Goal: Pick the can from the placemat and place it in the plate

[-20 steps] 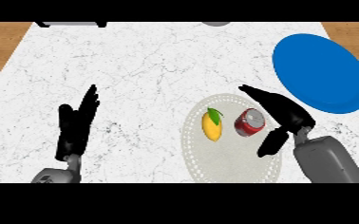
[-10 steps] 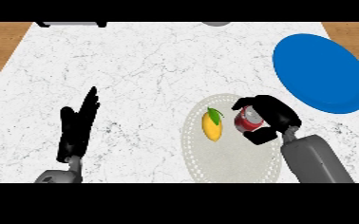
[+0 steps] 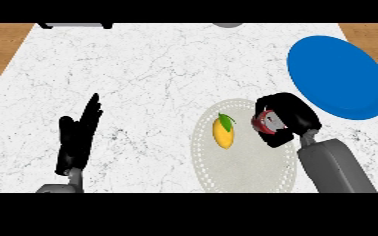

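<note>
A red can (image 3: 264,123) with a silver top stands on the pale round placemat (image 3: 240,165) at the lower right. My right hand (image 3: 289,115) is curled round the can, thumb on its near side, and hides most of it. The blue plate (image 3: 336,76) lies at the right edge, just beyond that hand. My left hand (image 3: 77,140) rests open at the lower left, fingers up.
A yellow mango (image 3: 224,132) with a green leaf lies on the placemat just left of the can. A dark object (image 3: 74,25) and a grey round thing (image 3: 227,24) sit at the counter's far edge. Wood floor shows at both top corners.
My right hand has swung in from the can's right side and closed round the can. The left hand has stayed put.
</note>
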Controlling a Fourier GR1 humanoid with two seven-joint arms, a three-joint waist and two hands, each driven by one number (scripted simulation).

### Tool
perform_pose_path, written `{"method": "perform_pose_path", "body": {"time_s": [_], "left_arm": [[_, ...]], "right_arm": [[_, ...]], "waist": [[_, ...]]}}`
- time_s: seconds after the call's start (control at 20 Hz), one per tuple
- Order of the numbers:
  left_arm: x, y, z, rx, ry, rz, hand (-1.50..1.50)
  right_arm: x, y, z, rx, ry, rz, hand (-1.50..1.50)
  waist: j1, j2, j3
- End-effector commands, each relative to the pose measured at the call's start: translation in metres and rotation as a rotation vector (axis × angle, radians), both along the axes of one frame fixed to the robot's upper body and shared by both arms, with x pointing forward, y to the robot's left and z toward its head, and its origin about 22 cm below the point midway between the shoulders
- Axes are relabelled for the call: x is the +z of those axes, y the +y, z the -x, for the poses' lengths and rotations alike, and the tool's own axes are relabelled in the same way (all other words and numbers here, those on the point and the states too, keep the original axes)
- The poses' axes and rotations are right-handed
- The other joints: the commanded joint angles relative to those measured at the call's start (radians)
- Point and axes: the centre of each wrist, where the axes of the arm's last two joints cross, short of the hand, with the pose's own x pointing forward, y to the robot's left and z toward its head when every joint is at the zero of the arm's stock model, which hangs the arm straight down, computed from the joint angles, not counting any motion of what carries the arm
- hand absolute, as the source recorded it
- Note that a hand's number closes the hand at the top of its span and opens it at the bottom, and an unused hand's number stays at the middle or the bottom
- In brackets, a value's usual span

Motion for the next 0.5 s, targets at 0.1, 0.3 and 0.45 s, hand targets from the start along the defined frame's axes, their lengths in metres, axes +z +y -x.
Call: {"method": "perform_pose_path", "body": {"time_s": [0.1, 0.3, 0.45], "left_arm": [[0.012, 0.005, -0.008, -0.015, 0.003, -0.002, 0.0], [0.009, -0.002, -0.004, -0.03, -0.017, 0.008, 0.0], [0.004, -0.018, -0.006, -0.024, -0.015, -0.017, 0.0]], "right_arm": [[0.019, -0.008, -0.041, -0.232, -0.123, -0.001, 1.5], [0.02, -0.013, -0.068, -0.429, -0.21, 0.047, 1.5], [0.034, -0.002, -0.088, -0.44, -0.329, 0.05, 1.5]], "waist": [[0.011, 0.004, 0.0], [0.027, 0.009, 0.001], [0.026, 0.009, 0.001]]}}
